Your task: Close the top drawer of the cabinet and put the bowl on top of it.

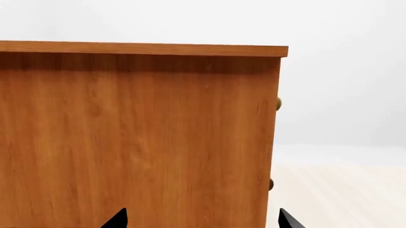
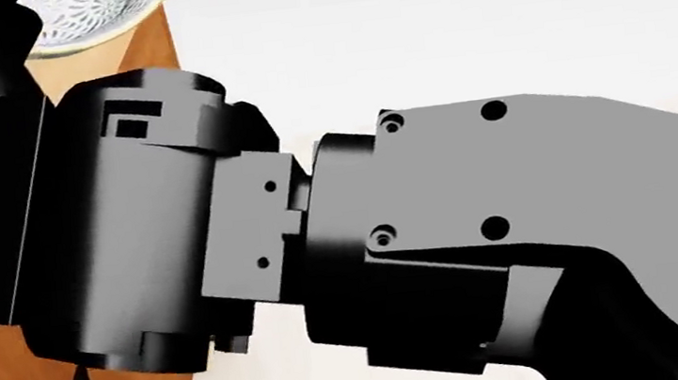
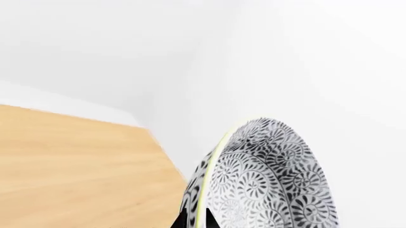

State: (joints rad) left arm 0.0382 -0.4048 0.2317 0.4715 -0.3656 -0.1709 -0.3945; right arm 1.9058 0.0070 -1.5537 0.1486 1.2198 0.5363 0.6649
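- Orange-brown wood of the cabinet fills the left wrist view, seen side-on; two brass handle ends peek past its front edge.
- Left gripper: only two dark fingertips show, set apart, nothing between them.
- Head view: the bowl sits over the cabinet's top, mostly hidden by black arm.
- Right gripper pinches the bowl's rim in the right wrist view.
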